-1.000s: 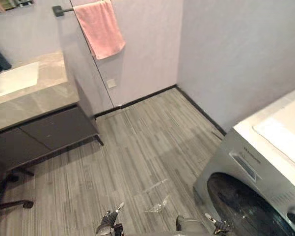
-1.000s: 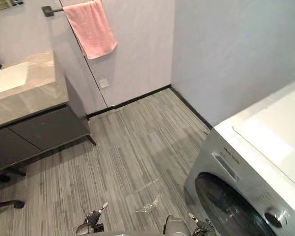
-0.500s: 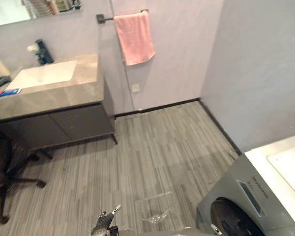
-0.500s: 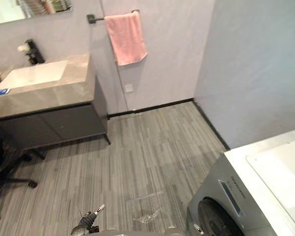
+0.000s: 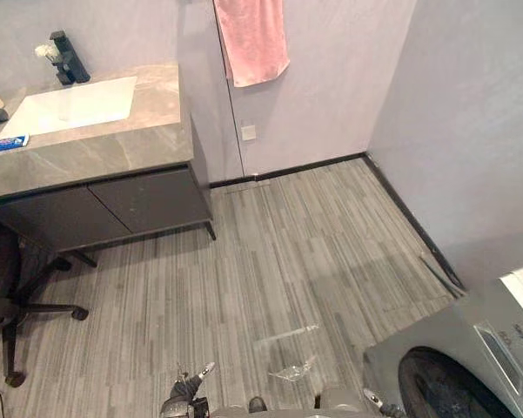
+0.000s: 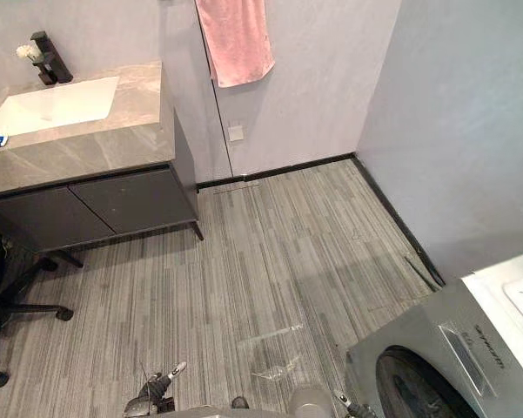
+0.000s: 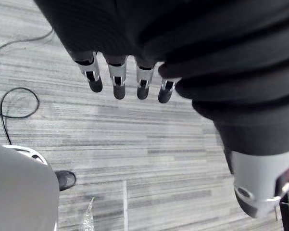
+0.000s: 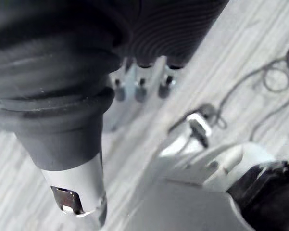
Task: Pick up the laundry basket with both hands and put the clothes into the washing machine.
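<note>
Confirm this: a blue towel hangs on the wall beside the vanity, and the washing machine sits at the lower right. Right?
Not quite. The towel is pink, not blue, as the left eye view shows. It does hang beside the vanity, and the washing machine sits at the lower right.

washing machine [image 5: 470,348] cut by frame corner, towel [image 5: 252,39] top cropped

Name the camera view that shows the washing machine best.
The right eye view: the washing machine shows its grey front, dark round door, control panel and white top. The left eye view cuts off most of the top. The wrist views look past the left hand and right hand at the floor.
</note>
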